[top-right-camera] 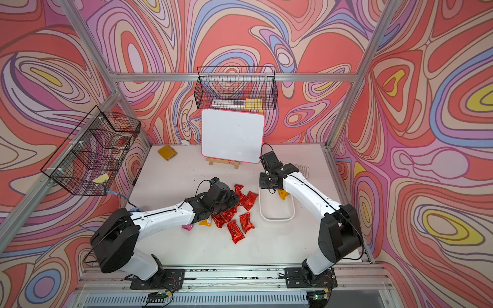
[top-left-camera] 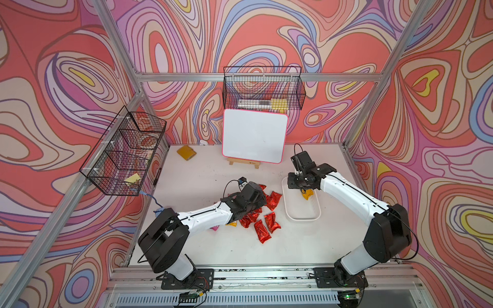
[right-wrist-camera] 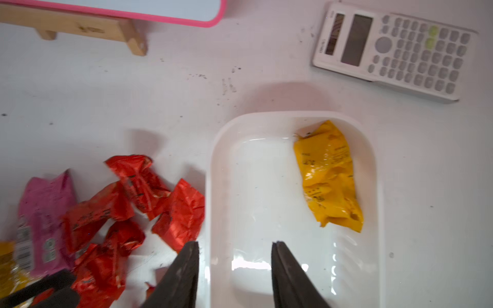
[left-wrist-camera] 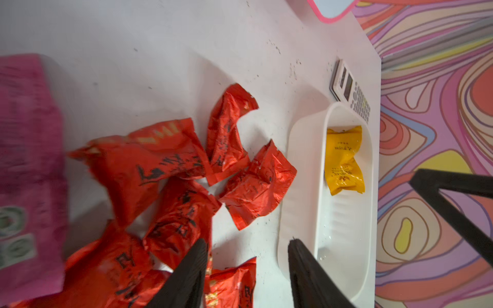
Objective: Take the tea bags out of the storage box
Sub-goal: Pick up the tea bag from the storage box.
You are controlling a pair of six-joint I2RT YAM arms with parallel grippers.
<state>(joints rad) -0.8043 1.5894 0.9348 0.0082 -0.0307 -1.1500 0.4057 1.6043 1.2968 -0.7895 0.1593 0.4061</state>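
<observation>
Red tea bags (left-wrist-camera: 173,165) lay heaped right beside the storage box (left-wrist-camera: 296,165). One yellow sachet (left-wrist-camera: 344,160) sat inside it (pretty crumpled, too).

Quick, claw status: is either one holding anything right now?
Left claw: open, holding nothing, above the red tea bags.
Right claw: open, holding nothing, over the edge of the box.

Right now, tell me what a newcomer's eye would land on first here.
The swirling pink-and-orange walls grab the eye first. Next comes the heap of shiny red tea bags mid-table, partly under the left gripper. Then one yellow tea bag lies alone in the white storage box, with the right gripper open above it.
</observation>
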